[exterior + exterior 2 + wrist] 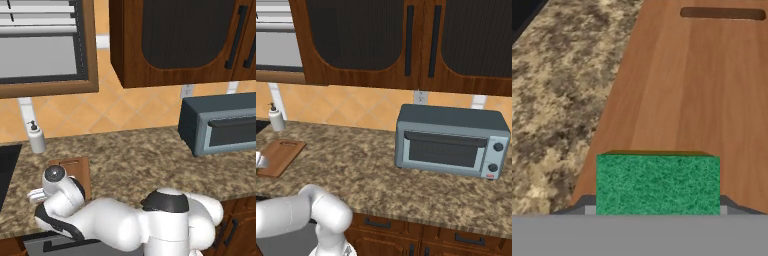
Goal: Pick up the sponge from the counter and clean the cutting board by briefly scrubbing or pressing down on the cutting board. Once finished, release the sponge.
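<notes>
A: Left base view?
B: Arm bent low over the surface [150,155]. Cutting board [80,172] near the front edge, partly behind the wrist. Soap bottle [35,136] at the back wall, toaster oven [220,125] far right. Open stone between board and oven.

A: Right base view?
B: Board [281,156] far left, slot end toward the wall. Wide bare stretch up to the oven [451,141]; its door is closed, inside not readable.

A: Hand view?
B: Sponge [657,184], green face up, over the board's [687,90] near end, slot at the far end. Speckled stone on the left. Jaws look clamped on the sponge's sides, tips barely visible.
</notes>
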You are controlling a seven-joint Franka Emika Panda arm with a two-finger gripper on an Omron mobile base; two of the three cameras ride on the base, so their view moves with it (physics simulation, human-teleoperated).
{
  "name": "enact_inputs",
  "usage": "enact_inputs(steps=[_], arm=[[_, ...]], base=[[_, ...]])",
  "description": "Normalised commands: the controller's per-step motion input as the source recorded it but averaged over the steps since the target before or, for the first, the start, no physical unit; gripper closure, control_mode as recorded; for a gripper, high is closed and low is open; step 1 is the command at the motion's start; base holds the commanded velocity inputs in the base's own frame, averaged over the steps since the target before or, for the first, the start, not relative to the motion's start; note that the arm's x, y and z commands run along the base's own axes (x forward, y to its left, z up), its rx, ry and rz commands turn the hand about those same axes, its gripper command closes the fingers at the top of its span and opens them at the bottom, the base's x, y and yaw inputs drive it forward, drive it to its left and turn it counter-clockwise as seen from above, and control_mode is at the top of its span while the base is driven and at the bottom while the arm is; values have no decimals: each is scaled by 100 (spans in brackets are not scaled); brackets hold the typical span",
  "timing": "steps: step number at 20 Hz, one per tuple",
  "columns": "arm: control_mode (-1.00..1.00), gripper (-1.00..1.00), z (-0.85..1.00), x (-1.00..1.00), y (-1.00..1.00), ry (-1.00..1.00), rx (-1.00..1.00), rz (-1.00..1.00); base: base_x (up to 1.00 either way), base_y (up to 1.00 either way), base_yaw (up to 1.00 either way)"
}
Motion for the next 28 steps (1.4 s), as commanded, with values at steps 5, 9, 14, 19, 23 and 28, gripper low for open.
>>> enact_inputs(steps=[5,9,14,19,23,28], arm=[[-100,100,7,-2,0,-6,0,0],[-100,100,-8,10,0,-3,0,0],[-100,100,-28,32,0,0,0,0],[-100,100,-20,21,0,0,0,0],[-100,100,-5,7,0,0,0,0],[-100,100,-37,29,0,-10,0,0]], base=[[0,0,0],[0,0,0],[0,0,0],[0,0,0],[0,0,0],[0,0,0]])
